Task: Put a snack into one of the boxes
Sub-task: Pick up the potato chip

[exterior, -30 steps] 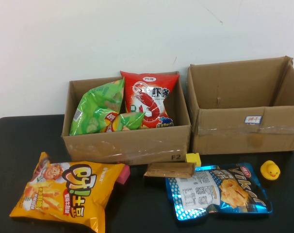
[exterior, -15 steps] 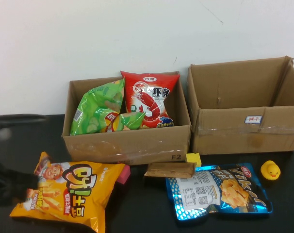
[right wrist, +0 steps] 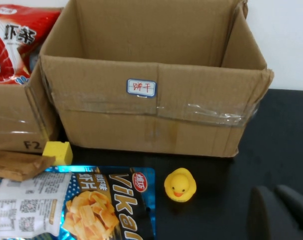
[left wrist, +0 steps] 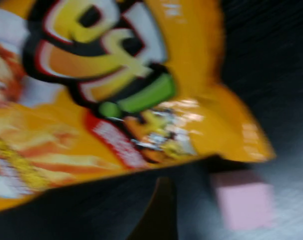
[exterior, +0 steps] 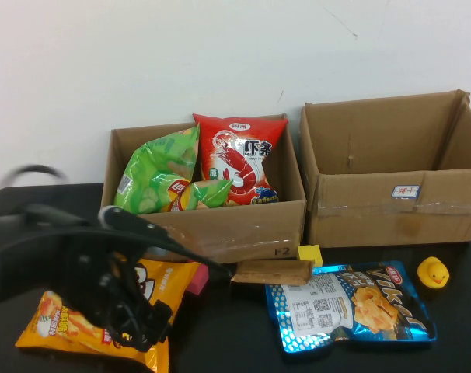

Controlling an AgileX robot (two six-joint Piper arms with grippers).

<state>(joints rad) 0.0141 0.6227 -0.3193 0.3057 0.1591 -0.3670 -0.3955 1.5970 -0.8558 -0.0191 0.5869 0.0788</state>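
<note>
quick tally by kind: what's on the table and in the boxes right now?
Snack bags: 4 — orange bag under the left gripper, blue bag, green bag, red bag
Cardboard boxes: 2 — left box, right box
Rubber duck: 1
Yellow block: 1
Pink block: 1
Brown packet: 1
Total: 10
Right gripper high above the table.

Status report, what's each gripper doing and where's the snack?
Left gripper over the yellow snack bag, nothing held. Right gripper parked high above the table. Nothing blocking the boxes.
</note>
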